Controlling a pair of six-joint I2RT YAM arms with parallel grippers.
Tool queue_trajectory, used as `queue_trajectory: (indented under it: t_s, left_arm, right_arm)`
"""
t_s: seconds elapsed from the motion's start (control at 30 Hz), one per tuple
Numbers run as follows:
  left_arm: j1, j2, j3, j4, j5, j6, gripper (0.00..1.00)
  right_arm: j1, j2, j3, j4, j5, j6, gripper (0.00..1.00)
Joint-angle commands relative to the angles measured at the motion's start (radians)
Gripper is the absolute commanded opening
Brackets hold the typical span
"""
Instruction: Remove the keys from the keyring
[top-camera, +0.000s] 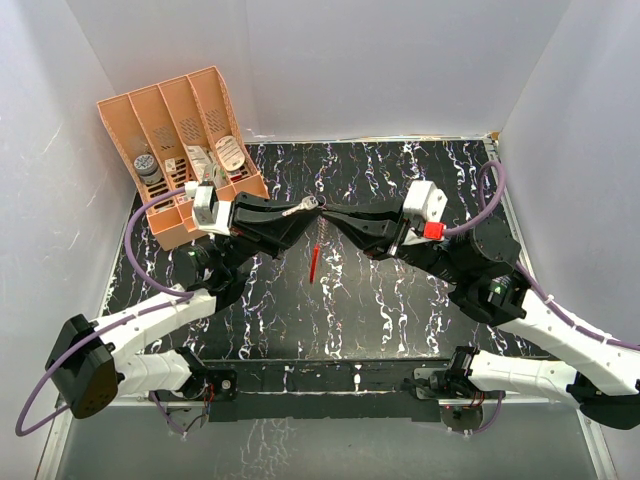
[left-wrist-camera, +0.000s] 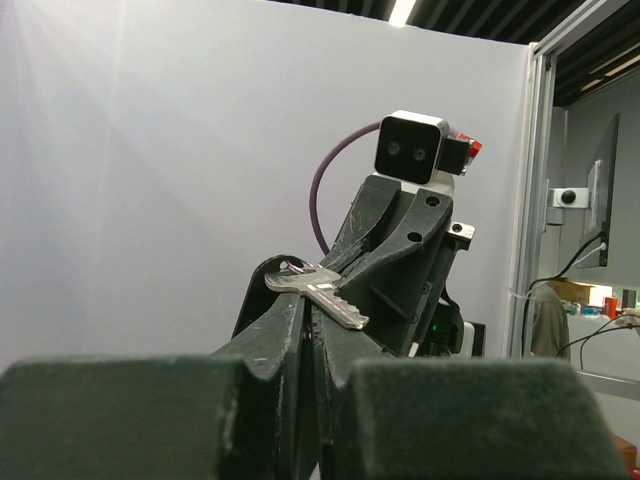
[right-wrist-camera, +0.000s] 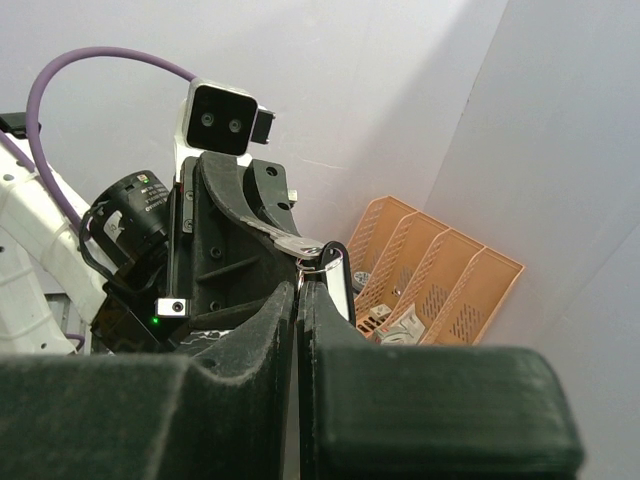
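The silver key (top-camera: 298, 209) is held in mid-air between the two grippers above the table. My left gripper (top-camera: 308, 210) is shut, and the key (left-wrist-camera: 318, 292) lies across its fingertips (left-wrist-camera: 285, 320). My right gripper (top-camera: 328, 210) faces it tip to tip and is shut on the thin metal ring (right-wrist-camera: 318, 263) of the keyring. The red oval tag (top-camera: 315, 262) hangs down below the two grippers. In the right wrist view the key (right-wrist-camera: 290, 243) sticks out of the left gripper.
A peach organiser (top-camera: 180, 130) with several small items stands at the back left; it also shows in the right wrist view (right-wrist-camera: 430, 270). The black marbled table (top-camera: 400, 300) lies below. White walls close in the left, back and right.
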Motion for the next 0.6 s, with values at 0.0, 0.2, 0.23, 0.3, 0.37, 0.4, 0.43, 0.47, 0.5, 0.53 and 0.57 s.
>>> queue_trajectory:
  t_s: [0.0,0.2,0.23,0.3,0.37,0.4,0.43,0.47,0.5,0.53,0.57]
  left_arm:
    - [-0.004,-0.074,0.000,0.021,-0.017,0.042,0.04]
    - [-0.004,-0.126,-0.026,-0.051,-0.040,0.107,0.14]
    - [-0.004,-0.134,-0.030,-0.068,-0.044,0.118,0.16]
    - [-0.004,-0.151,-0.040,-0.099,-0.051,0.141,0.17]
    - [-0.004,-0.160,-0.047,-0.118,-0.058,0.152,0.17]
    - [-0.004,-0.160,-0.048,-0.119,-0.059,0.154,0.17]
    - [-0.004,-0.159,-0.049,-0.121,-0.058,0.155,0.17]
    - [-0.004,-0.159,-0.050,-0.126,-0.056,0.154,0.17]
    - [-0.004,-0.159,-0.050,-0.132,-0.056,0.156,0.17]
    - [-0.003,-0.160,-0.050,-0.142,-0.055,0.158,0.18]
    - [-0.004,-0.160,-0.051,-0.153,-0.057,0.164,0.18]
  right_arm:
    - [-0.005,-0.014,0.045,-0.038,0.073,-0.043,0.00]
    - [-0.005,-0.030,0.071,-0.077,0.096,-0.072,0.00]
    - [-0.005,-0.032,0.076,-0.085,0.098,-0.076,0.00]
    - [-0.006,-0.036,0.082,-0.095,0.103,-0.079,0.00]
    - [-0.005,-0.037,0.085,-0.099,0.105,-0.079,0.00]
    - [-0.005,-0.036,0.085,-0.099,0.105,-0.080,0.00]
    - [-0.005,-0.036,0.085,-0.099,0.103,-0.079,0.00]
    - [-0.006,-0.035,0.085,-0.099,0.103,-0.078,0.00]
    - [-0.005,-0.036,0.086,-0.099,0.102,-0.078,0.00]
    - [-0.005,-0.035,0.086,-0.099,0.103,-0.078,0.00]
    - [-0.005,-0.035,0.086,-0.098,0.102,-0.078,0.00]
